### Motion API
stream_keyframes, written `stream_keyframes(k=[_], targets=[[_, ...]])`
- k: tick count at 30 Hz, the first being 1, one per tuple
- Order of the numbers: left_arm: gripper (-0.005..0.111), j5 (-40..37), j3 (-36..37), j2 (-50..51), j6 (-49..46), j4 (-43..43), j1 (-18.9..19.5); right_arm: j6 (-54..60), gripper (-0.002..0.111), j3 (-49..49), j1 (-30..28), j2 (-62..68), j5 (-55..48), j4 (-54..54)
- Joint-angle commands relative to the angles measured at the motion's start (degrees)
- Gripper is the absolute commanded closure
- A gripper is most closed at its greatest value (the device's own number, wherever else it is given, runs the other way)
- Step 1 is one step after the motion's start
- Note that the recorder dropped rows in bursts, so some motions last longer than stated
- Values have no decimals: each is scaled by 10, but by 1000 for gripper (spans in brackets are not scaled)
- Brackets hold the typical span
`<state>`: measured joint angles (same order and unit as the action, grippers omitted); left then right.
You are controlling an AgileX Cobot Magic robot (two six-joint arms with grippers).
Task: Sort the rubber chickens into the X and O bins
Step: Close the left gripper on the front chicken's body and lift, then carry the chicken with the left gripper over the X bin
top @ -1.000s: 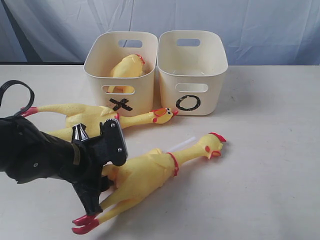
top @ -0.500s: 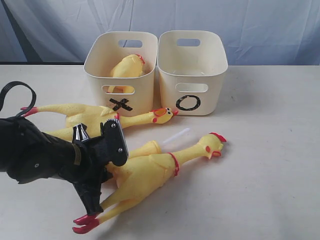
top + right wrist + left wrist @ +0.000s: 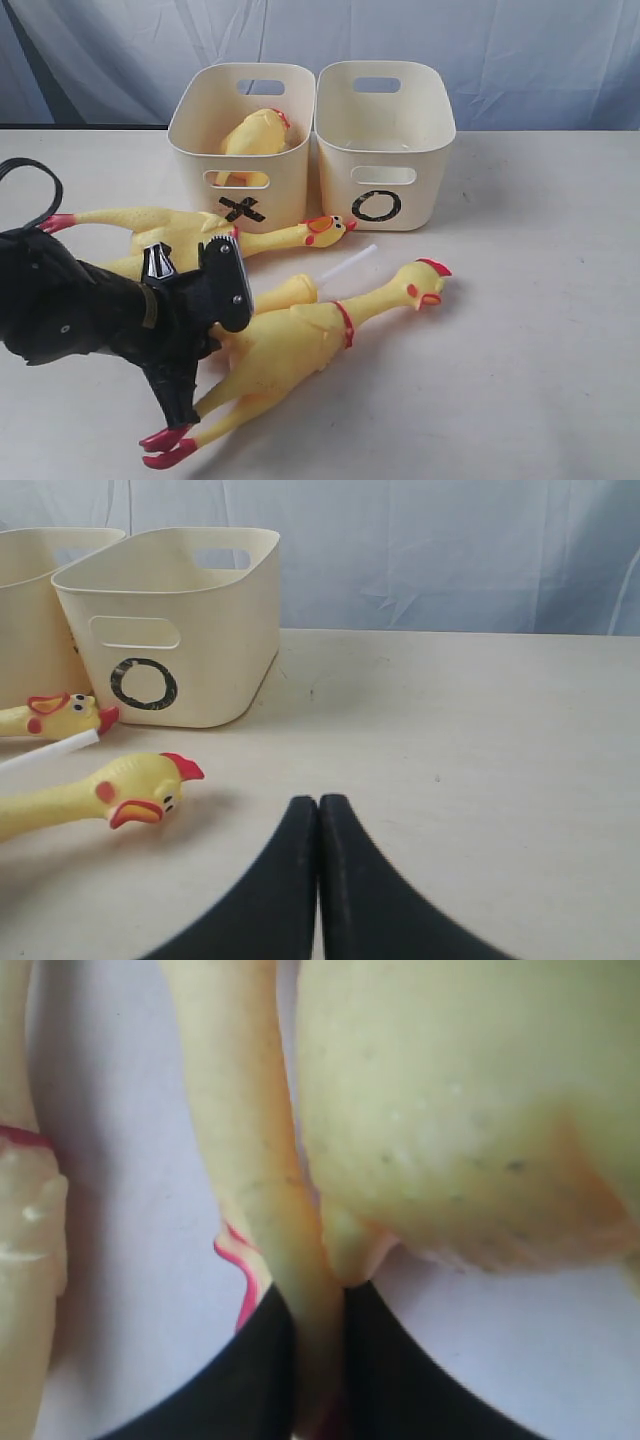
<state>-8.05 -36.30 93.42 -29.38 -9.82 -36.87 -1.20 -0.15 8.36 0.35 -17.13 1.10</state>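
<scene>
The left gripper (image 3: 320, 1305) is closed down to a narrow gap on the slim yellow toy just behind the front chicken (image 3: 290, 340); in the left wrist view both black fingers (image 3: 250, 1380) press against that slim toy from opposite sides, close beside the front chicken's body. The front chicken lies lengthwise on the counter (image 3: 540, 330), with its red feet toward the near edge and its head pointing toward the O bin (image 3: 420, 180). A white tube (image 3: 355, 262) shows just behind its neck; which toy it belongs to cannot be told. The middle chicken (image 3: 180, 228) lies flat on the counter directly in front of the X bin (image 3: 190, 190), its beak reaching the point where the two bins meet. A third chicken (image 3: 255, 135) rests inside the X bin, leaning against the front wall. The X bin and O bin stand side by side, touching, at the rear of the counter. No chicken shows in the O bin. The right gripper (image 3: 319, 805) is fully closed, finger against finger, holding nothing, and is positioned above bare counter, well apart from the toys.
</scene>
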Motion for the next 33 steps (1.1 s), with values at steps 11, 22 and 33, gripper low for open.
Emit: stream_keyframes(k=[11, 22, 33], targets=[[107, -69, 2, -80, 3, -52, -3, 1, 108, 1, -4, -3, 5, 3], [107, -114, 2, -150, 3, -52, -3, 1, 108, 1, -4, -3, 5, 3], [107, -123, 2, -224, 4, -37, -3, 1, 108, 1, -4, -3, 5, 3]])
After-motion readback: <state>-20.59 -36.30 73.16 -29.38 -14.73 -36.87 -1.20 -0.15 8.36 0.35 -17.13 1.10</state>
